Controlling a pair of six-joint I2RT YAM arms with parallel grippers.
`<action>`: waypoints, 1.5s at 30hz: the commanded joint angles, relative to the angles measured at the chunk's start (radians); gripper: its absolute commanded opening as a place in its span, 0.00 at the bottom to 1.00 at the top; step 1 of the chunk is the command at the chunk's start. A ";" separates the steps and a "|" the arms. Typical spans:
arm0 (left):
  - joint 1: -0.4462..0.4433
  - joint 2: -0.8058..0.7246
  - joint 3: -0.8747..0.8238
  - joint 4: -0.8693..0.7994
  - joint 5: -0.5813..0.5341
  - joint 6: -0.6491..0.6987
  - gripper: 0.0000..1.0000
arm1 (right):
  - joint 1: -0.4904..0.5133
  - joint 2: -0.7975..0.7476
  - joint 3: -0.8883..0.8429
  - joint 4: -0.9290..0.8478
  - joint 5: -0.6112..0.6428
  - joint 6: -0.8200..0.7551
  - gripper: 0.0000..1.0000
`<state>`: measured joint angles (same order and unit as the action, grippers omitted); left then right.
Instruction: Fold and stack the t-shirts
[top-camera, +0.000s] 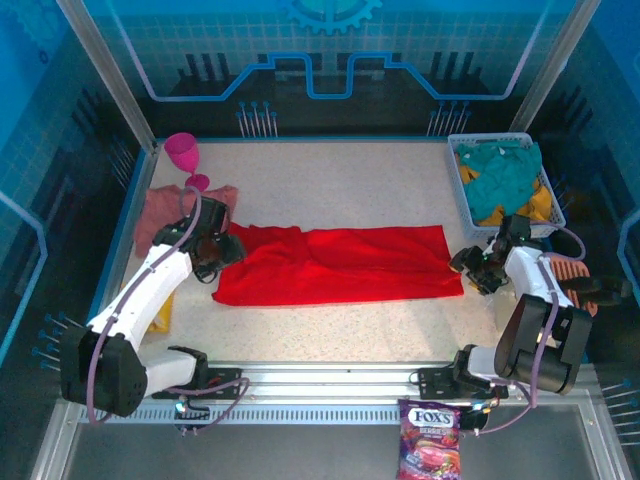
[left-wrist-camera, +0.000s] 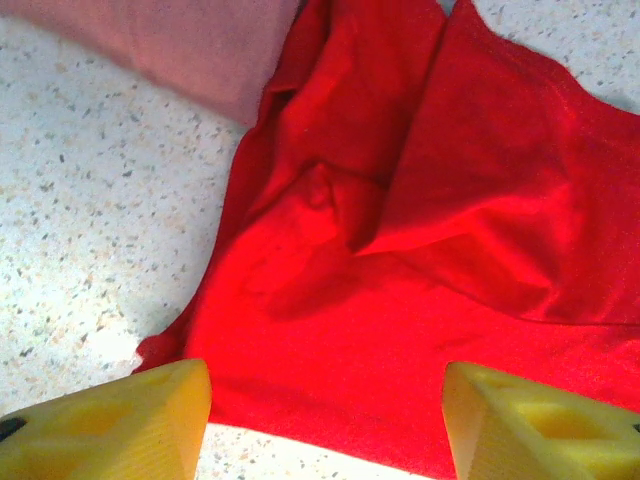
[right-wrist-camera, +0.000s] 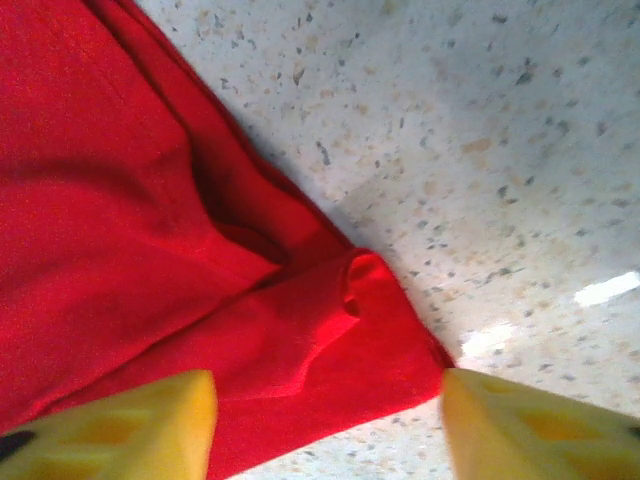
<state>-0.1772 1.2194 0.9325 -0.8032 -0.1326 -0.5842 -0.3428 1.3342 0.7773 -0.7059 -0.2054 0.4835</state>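
1. Top view: the red shirt (top-camera: 340, 265) lies as a long strip across the middle of the counter (top-camera: 330, 190). The pink shirt (top-camera: 165, 210) sits folded at far left, just beside the strip's left end. The left tool (top-camera: 215, 250) is at that end and the right tool (top-camera: 475, 265) is at the other.
2. Left wrist view: tool spread, with yellow fingers (left-wrist-camera: 110, 420) either side of the rumpled red end. Nothing pinched. The pink edge is at the top; can't tell if it touches the red.
3. Right wrist view: tool spread over the red shirt's right corner, bare counter beyond. Nothing pinched.
4. My read: red shirt is mid-fold, crosswise fold pending. Next move: both tools drop and pinch every layer at their ends. The bunched left end looks easy to miss a layer on. Stacking with the pink shirt is not yet done.
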 joint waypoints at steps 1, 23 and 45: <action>-0.005 0.035 0.034 0.019 0.037 0.033 0.62 | 0.039 0.037 0.000 0.025 -0.065 0.004 0.52; -0.005 0.051 -0.012 0.031 0.037 0.037 0.60 | 0.094 0.166 0.067 0.060 -0.026 0.045 0.07; -0.005 0.105 -0.096 0.099 0.075 0.024 0.56 | 0.107 0.258 0.186 0.061 -0.060 0.077 0.69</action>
<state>-0.1772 1.3197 0.8566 -0.7174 -0.0799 -0.5694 -0.2546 1.6306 0.9398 -0.6277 -0.2733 0.5644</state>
